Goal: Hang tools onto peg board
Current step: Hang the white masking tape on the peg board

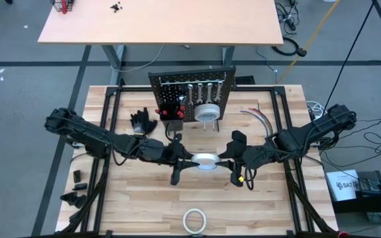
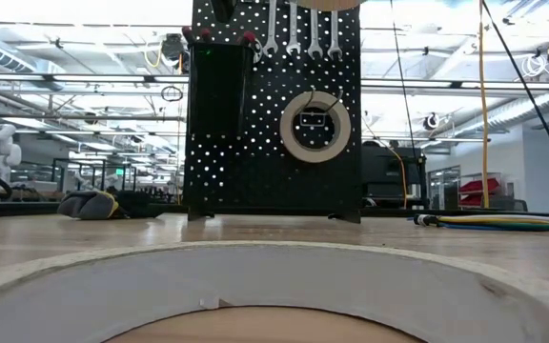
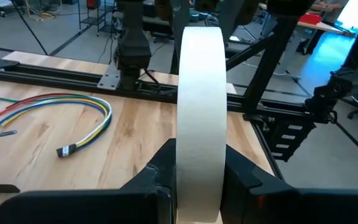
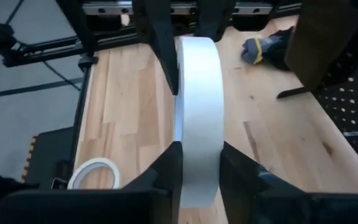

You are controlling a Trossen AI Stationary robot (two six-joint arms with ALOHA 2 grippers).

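A white tape roll (image 1: 206, 160) hangs in mid-air over the middle of the table, on edge. My left gripper (image 1: 189, 160) is shut on it from the table's left and my right gripper (image 1: 222, 160) from the right. The black peg board (image 1: 192, 96) stands upright behind it. It carries silver wrenches (image 2: 303, 29), red-handled tools (image 1: 170, 109) in its bin, and a second tape roll (image 2: 315, 126) hanging by its hole on a hook. A third roll (image 1: 194, 220) lies flat near the table's front edge. My left gripper pinches the roll across its width, one finger (image 3: 157, 183) on each flat side, at the part of the rim (image 3: 199, 186) nearest the table's left. The fingers come nearly level from the left. The roll stands upright, lifted clear of the table. My right gripper pinches the opposite part of the rim (image 4: 199, 180), a finger (image 4: 166, 171) against each flat side. It comes from the table's right, slanting downward. The roll is upright between the fingers, clear of the table.
Black gloves (image 1: 143, 121) lie left of the peg board. Coloured cables (image 1: 260, 116) curve to its right. The black frame rails (image 1: 111, 132) run along the table's sides. Small dark parts (image 1: 78, 185) sit at the left front.
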